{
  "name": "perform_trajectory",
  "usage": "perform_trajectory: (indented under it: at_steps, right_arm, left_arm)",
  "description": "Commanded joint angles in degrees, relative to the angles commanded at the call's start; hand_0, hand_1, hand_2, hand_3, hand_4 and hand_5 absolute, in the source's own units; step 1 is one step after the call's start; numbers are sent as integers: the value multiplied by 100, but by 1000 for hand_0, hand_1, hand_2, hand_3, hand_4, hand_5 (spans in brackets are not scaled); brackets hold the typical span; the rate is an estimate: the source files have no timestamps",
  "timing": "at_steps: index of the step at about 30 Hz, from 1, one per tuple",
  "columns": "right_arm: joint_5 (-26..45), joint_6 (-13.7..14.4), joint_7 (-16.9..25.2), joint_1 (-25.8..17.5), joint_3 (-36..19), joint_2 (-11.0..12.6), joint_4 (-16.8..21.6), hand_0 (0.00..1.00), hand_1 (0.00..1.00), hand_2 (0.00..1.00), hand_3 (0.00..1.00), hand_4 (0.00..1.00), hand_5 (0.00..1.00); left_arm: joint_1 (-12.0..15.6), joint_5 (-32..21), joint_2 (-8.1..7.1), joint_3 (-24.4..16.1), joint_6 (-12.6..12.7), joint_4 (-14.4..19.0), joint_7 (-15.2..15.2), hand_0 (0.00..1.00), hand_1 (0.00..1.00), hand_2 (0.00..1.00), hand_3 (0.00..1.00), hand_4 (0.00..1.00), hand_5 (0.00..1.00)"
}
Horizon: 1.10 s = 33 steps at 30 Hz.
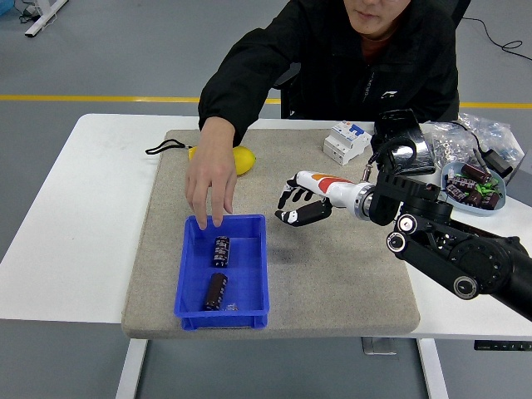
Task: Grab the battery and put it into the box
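Note:
The blue box (249,274) sits at the front left of the grey mat and holds two dark cylindrical batteries, one upper (221,250) and one lower (216,291). My right hand (299,205) hovers over the mat to the right of the box, its fingers loosely curled and holding nothing. A person's hand (209,181) reaches down from the far side, fingertips at the box's far rim, just above the upper battery. My left arm is out of view.
A yellow lemon (242,160) and a tape measure lie behind the person's arm. A white breaker block (346,141) and a black device (402,143) stand at the back right. A bowl of more batteries (472,186) and plastic bags lie at the far right.

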<state>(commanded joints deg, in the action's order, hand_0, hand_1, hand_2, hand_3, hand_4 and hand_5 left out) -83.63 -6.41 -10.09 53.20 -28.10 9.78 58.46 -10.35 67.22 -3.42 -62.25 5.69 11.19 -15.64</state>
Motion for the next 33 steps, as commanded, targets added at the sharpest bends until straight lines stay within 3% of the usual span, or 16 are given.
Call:
perform_trajectory:
  at_steps: [18, 33]
  right_arm:
    - [30, -32, 77, -6, 189, -117, -763, 726, 723, 747, 581, 698, 484]
    - [54, -24, 142, -34, 190, -64, -1412, 724, 719, 743, 570, 701, 477]
  left_arm:
    - [-29, 87, 19, -55, -8, 2, -14, 721, 690, 669, 584, 631, 544]
    - [-60, 44, 65, -41, 15, -9, 14, 722, 690, 671, 585, 630, 542]
